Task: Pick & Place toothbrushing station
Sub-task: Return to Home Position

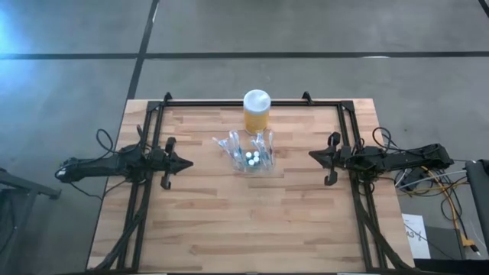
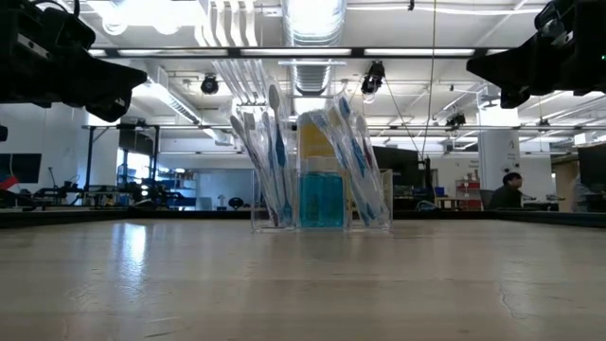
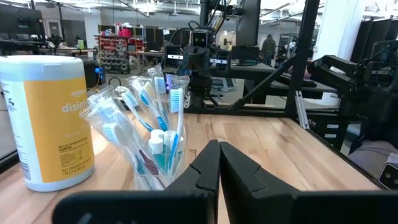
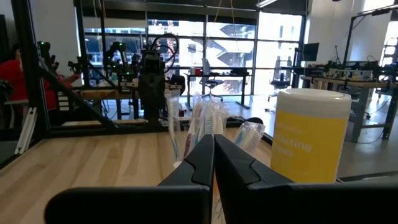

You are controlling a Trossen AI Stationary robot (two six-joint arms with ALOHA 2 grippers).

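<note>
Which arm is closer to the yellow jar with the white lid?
Right, by a little. The right gripper sits right of the yellow jar, toward the front; the left gripper sits left of it, slightly farther.

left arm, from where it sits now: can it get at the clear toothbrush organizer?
Probably yes. Only bare table lies between the left tool, shut, and the organizer. The yellow jar stands on its far side, off that line.
</note>
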